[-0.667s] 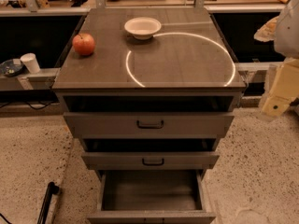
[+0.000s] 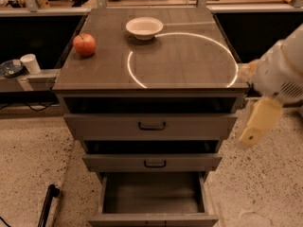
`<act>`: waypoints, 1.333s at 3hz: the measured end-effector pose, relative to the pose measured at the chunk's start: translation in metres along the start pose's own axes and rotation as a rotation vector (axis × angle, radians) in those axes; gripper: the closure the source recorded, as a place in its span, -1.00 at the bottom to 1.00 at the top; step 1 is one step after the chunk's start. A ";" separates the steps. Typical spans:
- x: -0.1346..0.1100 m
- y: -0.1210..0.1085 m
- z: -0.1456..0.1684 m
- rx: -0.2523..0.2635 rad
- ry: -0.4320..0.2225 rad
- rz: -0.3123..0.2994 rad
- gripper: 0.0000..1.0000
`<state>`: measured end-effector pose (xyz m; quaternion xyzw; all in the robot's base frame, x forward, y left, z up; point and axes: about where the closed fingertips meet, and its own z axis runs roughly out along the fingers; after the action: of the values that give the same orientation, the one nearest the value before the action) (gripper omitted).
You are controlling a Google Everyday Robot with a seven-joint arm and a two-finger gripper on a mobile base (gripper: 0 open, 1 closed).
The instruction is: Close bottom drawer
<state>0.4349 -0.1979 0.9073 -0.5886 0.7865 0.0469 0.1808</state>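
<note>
The bottom drawer of the grey-brown cabinet is pulled far out, showing its deep, plain grey, empty tray. Its front panel runs along the lower edge of the view and its handle is cut off there. My gripper hangs in the air to the right of the cabinet, level with the top drawer. It is well above and to the right of the bottom drawer and touches nothing.
The top drawer and the middle drawer are each pulled out a little. A red apple and a white bowl sit on the cabinet top. A white cup stands on a ledge at the left. A dark rod lies on the floor at lower left.
My arm and gripper have moved left and down, closer to the cabinet's right side. The drawers have not moved.
</note>
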 end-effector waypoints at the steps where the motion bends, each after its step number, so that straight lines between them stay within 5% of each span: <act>1: 0.014 0.035 0.087 -0.126 -0.171 0.100 -1.00; 2: 0.026 0.079 0.157 -0.197 -0.261 0.104 -1.00; 4: 0.033 0.086 0.172 -0.178 -0.238 0.096 -1.00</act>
<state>0.3854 -0.1524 0.7243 -0.5546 0.7794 0.1942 0.2173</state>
